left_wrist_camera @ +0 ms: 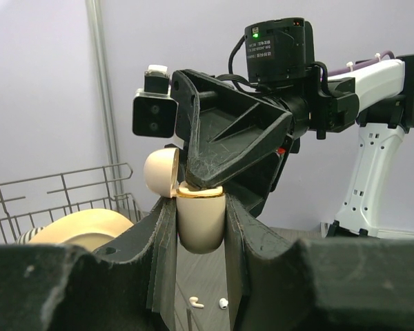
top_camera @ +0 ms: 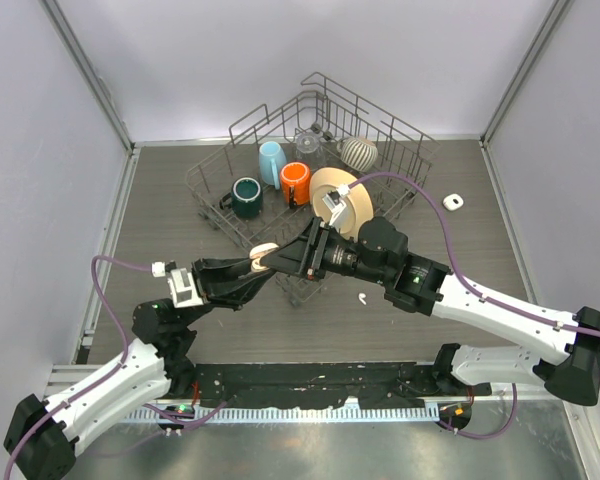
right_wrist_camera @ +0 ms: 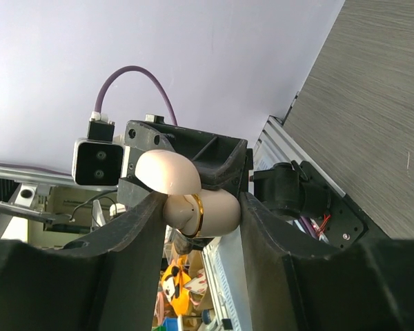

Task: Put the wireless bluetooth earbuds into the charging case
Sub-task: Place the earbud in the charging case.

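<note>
Charging case (left_wrist_camera: 200,224), lid open, is clamped betw. left fingers (left_wrist_camera: 162,255) above counter (top_camera: 480,240) centre. Right fingers (right_wrist_camera: 124,262) are set at its mouth; they are about half open. Two earbuds (left_wrist_camera: 196,302) are seen on counter below, untouched.

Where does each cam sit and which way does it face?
Top external: above, behind the bases, looking down at the table; both arms show, meeting at the charging case.
Left wrist: faces the right arm; own fingers clamp the case.
Right wrist: faces the left arm's camera; own fingers flank the case.
Shared: all see the case.
</note>
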Available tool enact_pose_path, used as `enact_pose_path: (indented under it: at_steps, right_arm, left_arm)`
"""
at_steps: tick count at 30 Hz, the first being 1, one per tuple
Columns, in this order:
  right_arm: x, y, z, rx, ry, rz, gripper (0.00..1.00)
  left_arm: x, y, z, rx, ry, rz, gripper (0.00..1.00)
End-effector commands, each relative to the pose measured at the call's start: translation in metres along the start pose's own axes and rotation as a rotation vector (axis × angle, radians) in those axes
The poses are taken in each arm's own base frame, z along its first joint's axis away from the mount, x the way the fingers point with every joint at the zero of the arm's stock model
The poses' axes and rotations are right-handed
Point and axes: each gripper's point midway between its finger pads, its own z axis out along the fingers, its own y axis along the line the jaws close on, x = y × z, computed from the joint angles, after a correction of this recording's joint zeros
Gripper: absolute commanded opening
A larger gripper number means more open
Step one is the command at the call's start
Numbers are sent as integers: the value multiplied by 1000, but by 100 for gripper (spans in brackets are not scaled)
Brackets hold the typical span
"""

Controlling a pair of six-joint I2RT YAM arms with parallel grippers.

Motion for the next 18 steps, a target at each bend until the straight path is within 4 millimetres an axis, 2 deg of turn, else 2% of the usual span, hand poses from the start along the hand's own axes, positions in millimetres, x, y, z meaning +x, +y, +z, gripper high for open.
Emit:
enact_pose_path:
  at_steps: [1,2,3,7,11,12,18]
  right_arm:
    - [-6,42,-6,-142,-6,-26,30]
    - [-6,41,-6,-136,-5,-33,27]
    - [-7,41,-6,-131,-10,-40,20]
    - [-12,43,-4,-117,-22,-84,10]
    - [-14,36,-2,-66,-25,-142,5]
    - [-17,40,-3,-67,-29,-152,4]
    - [-21,37,-3,-25,-36,-191,4]
  left_arm:
    - [-5,3,5,-5,-7,26,0]
    - [-6,3,5,-4,-6,24,0]
    - [-5,3,6,-4,0,22,0]
    - [3,3,5,-3,33,14,0]
    - [10,3,4,4,69,7,0]
    - [11,2,4,9,75,6,0]
    - [16,2,3,13,98,9,0]
